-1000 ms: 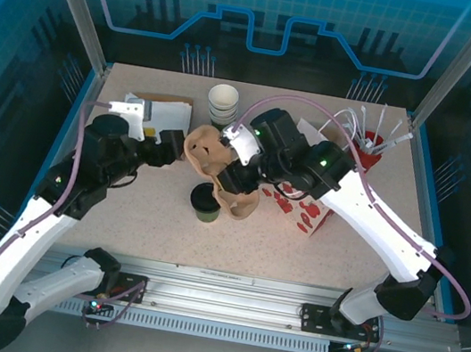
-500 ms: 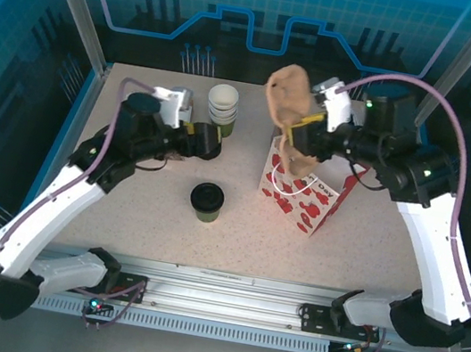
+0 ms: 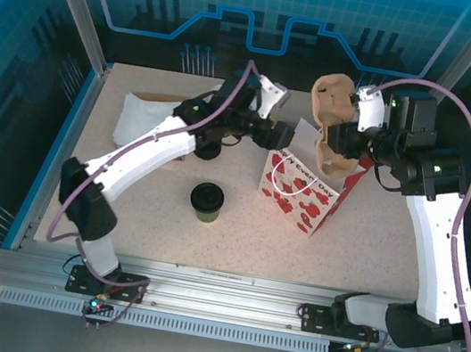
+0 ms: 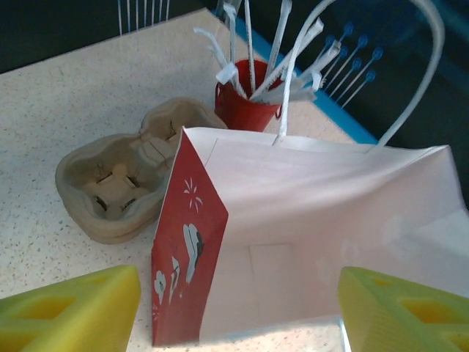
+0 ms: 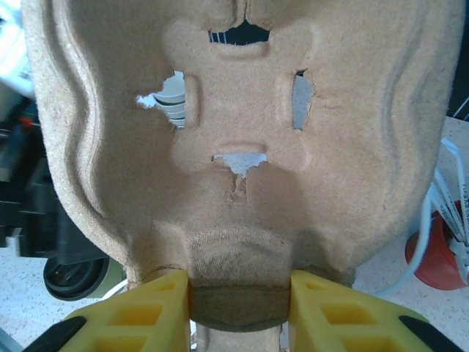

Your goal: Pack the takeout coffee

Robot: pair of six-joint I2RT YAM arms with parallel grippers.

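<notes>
Coffee (image 3: 206, 200) stands upright on the table (image 3: 149, 207) with its black lid on. It is well back from the left gripper (image 3: 285, 136) toward the arm bases and off to that gripper's left. It touches neither gripper and stands apart from the bag (image 3: 299, 189).

The left gripper hangs over the far left corner of the bag's open mouth. In the left wrist view its yellow fingers (image 4: 73, 308) stand wide apart with nothing between them, and the bag's white inside lies just beneath. Beyond those fingers, beside the bag, a carrier stack (image 4: 121, 180) lies flat on the table. Past it is a red cup (image 4: 245, 103) holding stirrers.

The right gripper (image 3: 343, 138) sits above the bag's far right side, a little to the right of the left gripper. It is pinched narrow on the rim of a carrier (image 3: 331, 102), which it holds upright in the air. In the right wrist view both of its fingers press that rim from either side, and the carrier rises ahead of them.

White sacks (image 3: 142, 115) lie flat on the table, well off to the left gripper's left.
</notes>
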